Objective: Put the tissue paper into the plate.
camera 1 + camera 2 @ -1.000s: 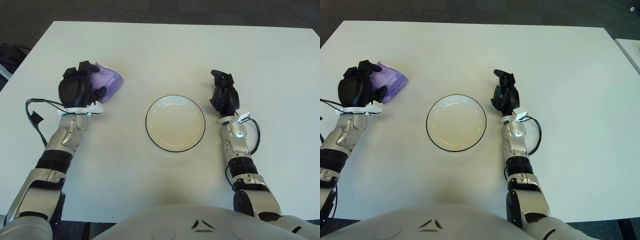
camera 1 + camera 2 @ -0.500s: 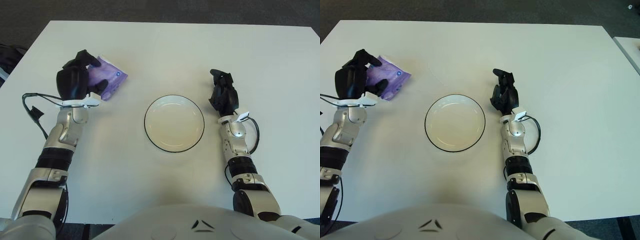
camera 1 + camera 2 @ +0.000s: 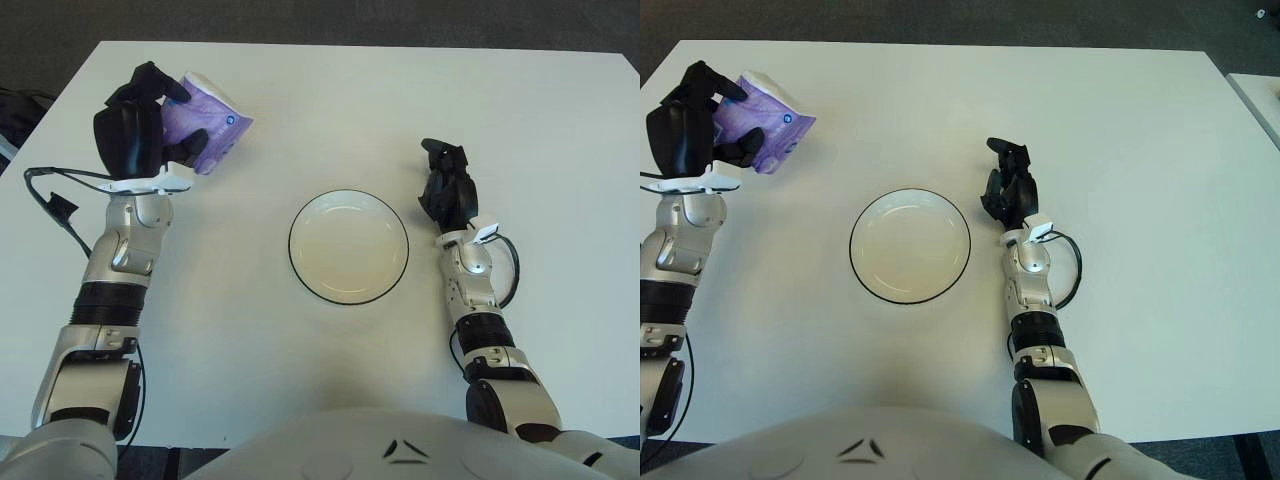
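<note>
tissue pack gripped, above table's far-left corner

left hand (image 3: 135, 135) clamped around purple tissue pack (image 3: 203, 125), raised over the far-left area of the white table (image 3: 300, 90), well apart from the plate. black-rimmed white plate (image 3: 349, 246) at table centre, nothing in it. right hand (image 3: 447, 187) just right of the plate, fingers curled, holding nothing. black cable (image 3: 55, 195) looped beside left wrist.

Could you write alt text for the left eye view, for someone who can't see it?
The robot's left hand grips a purple tissue pack near the far left of a white table. An empty white plate sits in the middle, and the right hand shows just right of it.
</note>
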Tool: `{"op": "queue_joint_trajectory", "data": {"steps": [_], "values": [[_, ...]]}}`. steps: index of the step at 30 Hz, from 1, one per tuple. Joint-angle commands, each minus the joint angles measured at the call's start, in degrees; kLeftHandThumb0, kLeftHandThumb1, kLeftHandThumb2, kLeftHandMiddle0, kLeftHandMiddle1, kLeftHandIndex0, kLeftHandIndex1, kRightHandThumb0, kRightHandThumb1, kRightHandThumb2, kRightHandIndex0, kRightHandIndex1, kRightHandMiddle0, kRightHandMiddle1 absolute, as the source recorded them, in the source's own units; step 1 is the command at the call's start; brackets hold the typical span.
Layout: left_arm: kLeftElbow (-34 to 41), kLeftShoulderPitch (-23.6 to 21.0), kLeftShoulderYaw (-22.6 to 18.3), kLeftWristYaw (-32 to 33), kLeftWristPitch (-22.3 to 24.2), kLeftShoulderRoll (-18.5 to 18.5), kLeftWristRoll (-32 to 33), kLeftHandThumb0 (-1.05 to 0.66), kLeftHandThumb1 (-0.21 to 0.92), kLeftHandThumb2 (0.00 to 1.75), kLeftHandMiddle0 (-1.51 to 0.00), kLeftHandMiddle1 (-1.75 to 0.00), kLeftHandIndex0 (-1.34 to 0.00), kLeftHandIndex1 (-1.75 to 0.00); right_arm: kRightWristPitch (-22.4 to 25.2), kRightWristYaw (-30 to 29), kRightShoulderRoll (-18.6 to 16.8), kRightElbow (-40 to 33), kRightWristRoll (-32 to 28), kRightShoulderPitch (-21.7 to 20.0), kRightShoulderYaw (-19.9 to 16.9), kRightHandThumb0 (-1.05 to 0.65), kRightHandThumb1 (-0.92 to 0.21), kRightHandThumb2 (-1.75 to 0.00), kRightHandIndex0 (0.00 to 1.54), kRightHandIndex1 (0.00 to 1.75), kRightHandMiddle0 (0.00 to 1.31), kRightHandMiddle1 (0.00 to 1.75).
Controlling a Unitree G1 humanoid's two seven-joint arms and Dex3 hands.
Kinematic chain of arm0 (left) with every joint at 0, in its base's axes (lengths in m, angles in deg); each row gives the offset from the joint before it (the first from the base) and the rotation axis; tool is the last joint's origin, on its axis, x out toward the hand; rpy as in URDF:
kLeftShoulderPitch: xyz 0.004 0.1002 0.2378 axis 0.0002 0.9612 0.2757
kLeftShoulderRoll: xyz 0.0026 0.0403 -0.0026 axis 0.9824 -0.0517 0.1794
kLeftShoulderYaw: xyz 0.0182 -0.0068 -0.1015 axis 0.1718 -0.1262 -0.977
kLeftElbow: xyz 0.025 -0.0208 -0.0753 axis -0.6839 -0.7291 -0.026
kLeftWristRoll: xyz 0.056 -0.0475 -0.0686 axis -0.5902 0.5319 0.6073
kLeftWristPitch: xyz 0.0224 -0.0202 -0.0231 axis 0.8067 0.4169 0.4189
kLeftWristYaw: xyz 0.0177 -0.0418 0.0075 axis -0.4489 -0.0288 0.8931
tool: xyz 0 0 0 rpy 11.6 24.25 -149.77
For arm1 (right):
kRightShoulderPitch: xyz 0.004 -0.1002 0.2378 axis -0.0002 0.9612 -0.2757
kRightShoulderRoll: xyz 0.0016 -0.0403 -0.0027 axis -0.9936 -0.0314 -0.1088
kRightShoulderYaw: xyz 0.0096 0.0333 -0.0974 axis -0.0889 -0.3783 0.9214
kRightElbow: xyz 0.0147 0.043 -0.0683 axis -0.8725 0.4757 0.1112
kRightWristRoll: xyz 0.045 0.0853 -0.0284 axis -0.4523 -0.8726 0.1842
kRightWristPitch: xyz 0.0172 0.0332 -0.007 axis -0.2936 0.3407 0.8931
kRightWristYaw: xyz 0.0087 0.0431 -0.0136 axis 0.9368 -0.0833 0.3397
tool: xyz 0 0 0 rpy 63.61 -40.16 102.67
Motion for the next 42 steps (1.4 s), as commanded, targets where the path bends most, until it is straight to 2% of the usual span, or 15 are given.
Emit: {"op": "queue_joint_trajectory", "data": {"steps": [1, 32, 39, 42], "values": [[0.92, -0.42, -0.86, 0.95, -0.83, -0.54, -0.46, -0.51, 0.23, 1.42, -1.25, -1.75, -0.68, -1.75, 3.21, -0.56, -0.69, 7.84, -0.11, 8.03, -0.46, -0.59, -0.92, -0.8, 0.4, 0.1, 0.02, 1.1], [1.06, -0.37, -0.11, 0.34, -3.11, -1.63, -0.94, -0.5, 0.23, 1.42, -1.25, -1.75, -0.68, -1.75, 3.02, -0.63, -0.92, 8.05, 0.18, 8.67, -0.03, -0.57, -0.92, -0.79, 0.41, 0.12, 0.06, 1.12], [2.87, 0.38, 1.39, 0.25, -5.24, -2.64, -1.65, -0.5, 0.23, 1.42, -1.26, -1.75, -0.68, -1.75, 3.2, -0.54, -1.0, 8.22, -0.06, 8.69, -0.14, -0.58, -0.92, -0.77, 0.4, 0.13, 0.05, 1.12], [4.57, 0.89, 2.32, -0.31, -7.95, -3.26, -1.13, -0.5, 0.23, 1.42, -1.26, -1.75, -0.68, -1.75, 3.51, -0.61, -1.05, 8.31, -0.1, 8.58, -0.16, -0.57, -0.92, -0.76, 0.41, 0.13, 0.06, 1.12]]}}
